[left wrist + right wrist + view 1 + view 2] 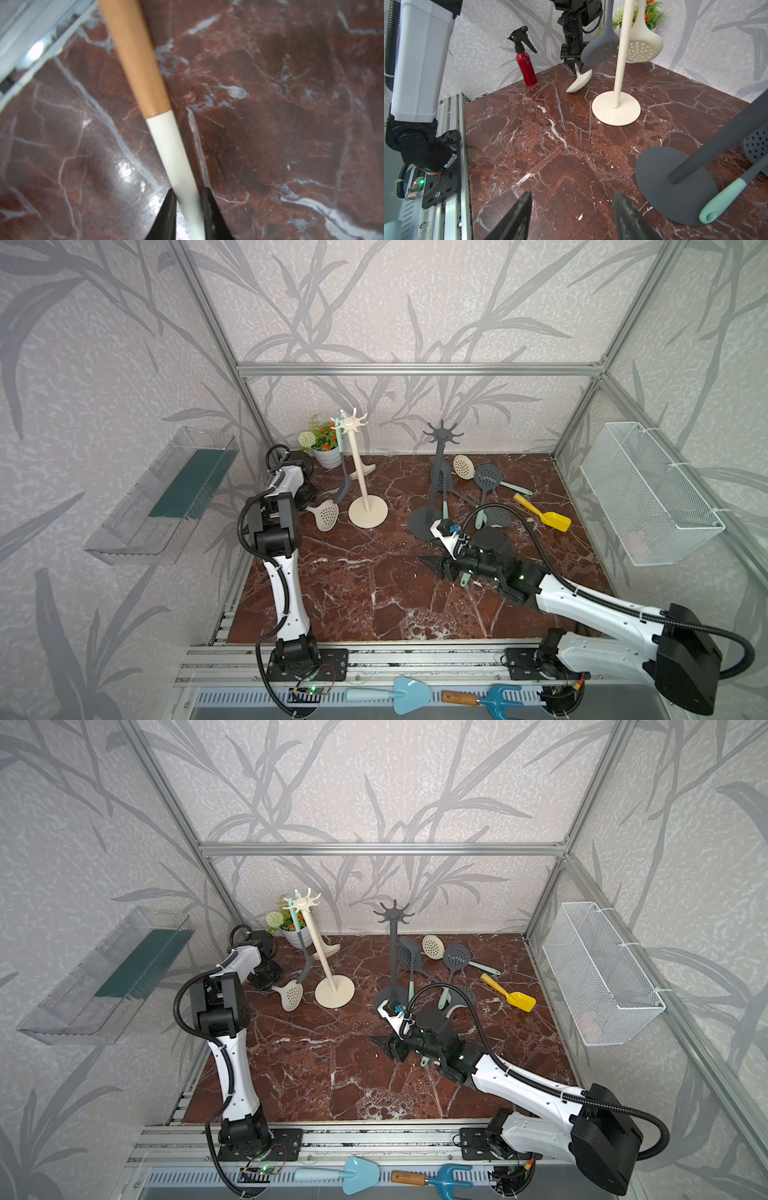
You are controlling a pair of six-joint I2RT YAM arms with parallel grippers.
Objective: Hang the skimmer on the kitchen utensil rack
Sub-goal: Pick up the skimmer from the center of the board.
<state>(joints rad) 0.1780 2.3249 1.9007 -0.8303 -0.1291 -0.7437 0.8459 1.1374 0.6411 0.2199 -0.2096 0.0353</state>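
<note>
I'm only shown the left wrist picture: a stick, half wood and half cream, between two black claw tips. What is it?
Observer: A cream skimmer; its holed bowl rests on the table beside the cream rack.
Visitor: Does anything hang there already?
Observer: Yes, a grey skimmer.
Visitor: What's the other claw doing?
Observer: The right claw is open and empty, near the base of the dark rack.

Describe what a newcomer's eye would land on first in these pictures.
A cream rack and a dark grey rack stand tall toward the back of the red marble table. Beside the cream rack, the left gripper clamps a cream skimmer by its neck, bowl touching the table.
</note>
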